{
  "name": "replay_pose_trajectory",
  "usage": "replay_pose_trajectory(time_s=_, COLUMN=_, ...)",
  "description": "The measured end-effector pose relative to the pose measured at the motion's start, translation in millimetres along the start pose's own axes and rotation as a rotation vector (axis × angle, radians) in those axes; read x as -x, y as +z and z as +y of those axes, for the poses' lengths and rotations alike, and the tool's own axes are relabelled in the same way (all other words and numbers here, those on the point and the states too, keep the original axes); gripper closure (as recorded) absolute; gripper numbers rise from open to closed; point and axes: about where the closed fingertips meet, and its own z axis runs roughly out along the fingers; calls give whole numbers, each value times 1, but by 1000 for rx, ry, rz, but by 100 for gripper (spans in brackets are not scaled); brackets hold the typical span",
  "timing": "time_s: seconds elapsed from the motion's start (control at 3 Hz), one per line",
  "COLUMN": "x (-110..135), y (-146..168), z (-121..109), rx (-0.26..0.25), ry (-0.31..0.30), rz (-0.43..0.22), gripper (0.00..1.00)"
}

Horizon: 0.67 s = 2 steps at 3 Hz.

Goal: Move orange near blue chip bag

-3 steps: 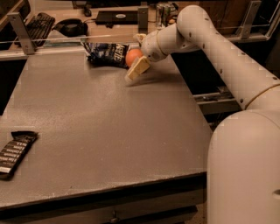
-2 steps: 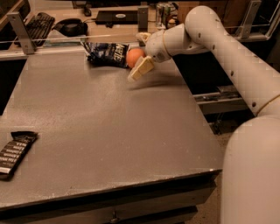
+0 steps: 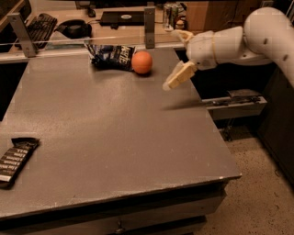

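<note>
The orange (image 3: 142, 62) is sitting at the far edge of the table (image 3: 115, 133), just beside the right end of the blue chip bag (image 3: 111, 56) and seemingly touching it; the gripper (image 3: 175, 62) is hanging in the air to the right of the fruit, apart from it, with its fingers spread wide and gripping nothing; the lower finger (image 3: 180, 76) is pointing down and left towards the tabletop.

Judging by this, the placing looks done, and the step in hand is getting the arm (image 3: 229, 41) clear. The robot is best served by going up and off to the right, away from the fruit, rather than sweeping low across it; a round, smooth orange is going to roll at the slightest brush, and the crinkled bag is offering little to stop it; a slow, steady line is worth more here than speed.

The table is showing a flat, matte grey top with a fine speckle, so nothing is tilting the orange away; a dark bar wrapper (image 3: 14, 160) is lying at the near left edge, well apart from the work. Along the back a low rail with grey posts (image 3: 149, 20) is standing; behind it a keyboard (image 3: 40, 23) and a can (image 3: 171, 10) are resting on a desk; pale speckled floor (image 3: 257, 183) is showing on the right.
</note>
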Motion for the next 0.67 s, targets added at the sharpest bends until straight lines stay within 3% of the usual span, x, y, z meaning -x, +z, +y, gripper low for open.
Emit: replay_pose_trajectory(time_s=0.67, x=-11, y=-15, z=0, rx=-18, ry=14, rz=14, gripper=0)
